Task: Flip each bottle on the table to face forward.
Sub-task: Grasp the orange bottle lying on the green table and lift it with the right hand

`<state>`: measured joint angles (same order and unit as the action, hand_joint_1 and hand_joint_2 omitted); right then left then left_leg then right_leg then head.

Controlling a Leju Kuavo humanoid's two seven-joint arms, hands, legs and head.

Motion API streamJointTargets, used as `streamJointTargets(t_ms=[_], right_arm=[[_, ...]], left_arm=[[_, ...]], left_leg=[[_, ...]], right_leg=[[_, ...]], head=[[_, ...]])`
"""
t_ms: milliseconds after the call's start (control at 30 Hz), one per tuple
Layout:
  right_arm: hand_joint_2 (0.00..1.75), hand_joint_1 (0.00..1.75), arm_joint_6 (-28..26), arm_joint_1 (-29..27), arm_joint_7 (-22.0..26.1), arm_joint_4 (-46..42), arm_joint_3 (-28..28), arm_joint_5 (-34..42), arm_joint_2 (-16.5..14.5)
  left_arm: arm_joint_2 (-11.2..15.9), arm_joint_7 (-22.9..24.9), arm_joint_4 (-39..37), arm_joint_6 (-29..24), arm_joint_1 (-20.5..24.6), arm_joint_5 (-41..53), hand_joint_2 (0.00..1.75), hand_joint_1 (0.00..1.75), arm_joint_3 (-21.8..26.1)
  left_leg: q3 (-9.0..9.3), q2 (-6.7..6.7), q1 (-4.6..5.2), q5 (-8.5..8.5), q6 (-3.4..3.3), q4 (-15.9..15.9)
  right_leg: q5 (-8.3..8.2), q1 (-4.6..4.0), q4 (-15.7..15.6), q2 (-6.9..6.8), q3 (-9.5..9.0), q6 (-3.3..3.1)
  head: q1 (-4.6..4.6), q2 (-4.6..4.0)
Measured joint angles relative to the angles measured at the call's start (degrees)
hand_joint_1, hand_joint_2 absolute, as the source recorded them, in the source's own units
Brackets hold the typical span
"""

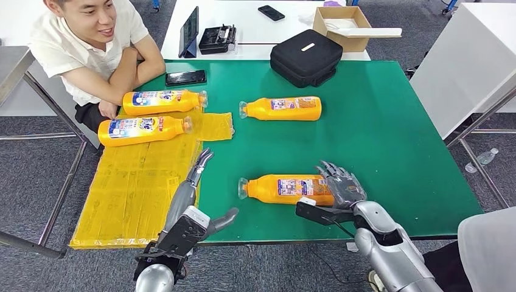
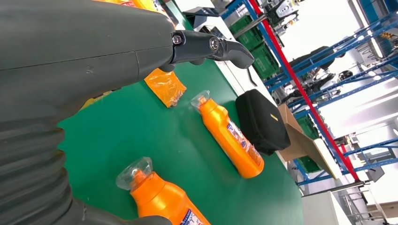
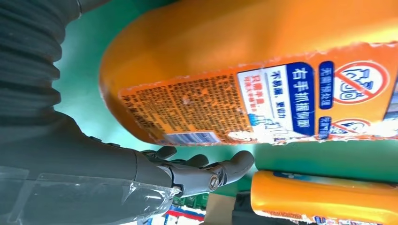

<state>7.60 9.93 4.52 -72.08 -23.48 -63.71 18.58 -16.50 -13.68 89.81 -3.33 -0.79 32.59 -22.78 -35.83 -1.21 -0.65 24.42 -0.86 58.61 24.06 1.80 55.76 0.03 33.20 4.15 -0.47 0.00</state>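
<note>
Four orange bottles lie on their sides. Two of them [image 1: 161,100] [image 1: 143,129] rest on the yellow sheet [image 1: 134,188] with blue-and-white front labels up. The far bottle [image 1: 283,109] [image 2: 232,138] [image 3: 324,197] and the near bottle [image 1: 286,188] [image 2: 164,199] [image 3: 263,70] lie on the green mat [image 1: 377,134] with their printed back labels up. My right hand [image 1: 342,185] [image 3: 117,168] sits at the near bottle's base, fingers spread over its end, not closed round it. My left hand [image 1: 198,176] [image 2: 94,51] hovers left of that bottle's cap, fingers stretched out, holding nothing.
A person leans on the table's far left corner beside a dark phone [image 1: 185,77]. A black case [image 1: 306,56] stands at the mat's far edge, with a cardboard box [image 1: 344,27] on the white table behind. The mat's right third is bare.
</note>
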Motion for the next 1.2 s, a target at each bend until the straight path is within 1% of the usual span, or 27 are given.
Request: streamJointTargets(t_ms=[233, 367, 533, 633, 733, 833, 1000, 1033, 1133, 1167, 1200], right_arm=[[1.75, 0.00, 0.13, -0.34, -0.22, -1.35, -1.03, 0.11, 0.98], [1.75, 0.00, 1.45, -0.39, -0.60, -1.38, -1.19, 1.91, 1.22], [1.75, 0.00, 1.20, -0.28, -1.05, 1.27, -0.29, 4.37, 0.91], [1.75, 0.00, -1.49, 0.13, -0.13, 4.52, 1.16, 3.98, -0.95], [1.75, 0.00, -4.17, 1.47, 0.38, 8.32, 2.34, 2.62, -4.28], [1.75, 0.00, -5.45, 3.14, 0.42, 11.75, 3.16, 1.77, -7.24], [1.75, 0.00, -7.29, 5.74, 0.52, 16.91, 4.66, 0.38, -10.94], [1.75, 0.35, -7.78, 6.19, 0.61, 17.86, 5.06, -0.08, -11.60], [1.75, 1.65, -8.75, 7.32, 0.98, 20.05, 6.04, -1.33, -13.33], [1.75, 1.74, -8.83, 7.71, 1.20, 20.68, 6.28, -1.52, -13.86], [1.75, 1.73, -8.84, 8.11, 1.47, 21.29, 6.48, -1.60, -14.35]], left_arm=[[0.00, 0.00, 0.00, -0.06, -0.01, 0.00, 1.75, 0.00, 0.03], [0.00, -0.01, 0.00, -0.06, 0.00, 0.00, 1.75, 0.00, 0.03], [0.00, -0.20, -0.01, 0.10, 0.03, -0.18, 1.75, 0.00, -0.02], [0.00, -0.39, -0.13, 0.27, 0.09, -0.45, 1.75, 0.00, -0.08], [0.00, -0.53, -0.50, 0.42, 0.25, -0.84, 1.75, 0.00, -0.25], [0.00, -0.60, -0.96, 0.48, 0.45, -1.03, 1.75, 0.00, -0.54], [0.01, -0.66, -1.75, 0.60, 0.83, -1.40, 1.75, 0.00, -1.14], [0.01, -0.66, -1.92, 0.62, 0.89, -1.43, 1.75, 0.00, -1.16], [0.00, -0.66, -2.27, 0.67, 1.02, -1.50, 1.75, 0.00, -1.28], [0.01, -0.66, -2.37, 0.69, 1.08, -1.52, 1.75, 0.00, -1.37], [0.01, -0.67, -2.47, 0.73, 1.14, -1.56, 1.75, 0.00, -1.48]], left_leg=[[0.00, 0.00, 0.00, 0.00, 0.00, 0.00], [0.00, 0.00, 0.00, 0.00, 0.00, 0.00], [0.00, 0.01, 0.00, 0.00, 0.00, 0.00], [0.06, 0.09, -0.02, 0.02, 0.01, 0.00], [0.24, 0.37, -0.04, 0.06, 0.03, -0.01], [0.42, 0.62, -0.06, 0.07, 0.06, -0.01], [0.66, 0.86, -0.07, 0.07, 0.07, -0.02], [0.71, 0.90, -0.07, 0.08, 0.07, -0.02], [0.80, 0.95, -0.06, 0.08, 0.07, -0.02], [0.81, 0.97, -0.06, 0.08, 0.07, -0.02], [0.82, 0.99, -0.06, 0.08, 0.07, -0.02]], right_leg=[[0.00, 0.00, 0.00, 0.00, 0.00, 0.00], [0.00, 0.00, 0.00, 0.00, 0.01, 0.00], [0.00, 0.00, -0.01, 0.00, 0.01, 0.00], [0.00, -0.03, -0.01, 0.04, 0.00, 0.00], [-0.02, -0.05, -0.02, 0.24, -0.02, -0.02], [-0.07, -0.06, -0.02, 0.42, -0.09, -0.08], [-0.20, -0.07, -0.02, 0.74, -0.19, -0.14], [-0.20, -0.07, -0.02, 0.77, -0.21, -0.14], [-0.24, -0.07, -0.03, 0.85, -0.26, -0.14], [-0.27, -0.07, -0.03, 0.89, -0.27, -0.14], [-0.30, -0.07, -0.03, 0.92, -0.26, -0.16]], head=[[0.01, 0.00], [0.01, 0.00], [0.01, 0.00], [0.01, 0.00], [0.00, 0.00], [0.01, 0.00], [0.01, 0.00], [0.01, 0.00], [0.01, 0.00], [0.01, 0.00], [0.01, 0.00]])
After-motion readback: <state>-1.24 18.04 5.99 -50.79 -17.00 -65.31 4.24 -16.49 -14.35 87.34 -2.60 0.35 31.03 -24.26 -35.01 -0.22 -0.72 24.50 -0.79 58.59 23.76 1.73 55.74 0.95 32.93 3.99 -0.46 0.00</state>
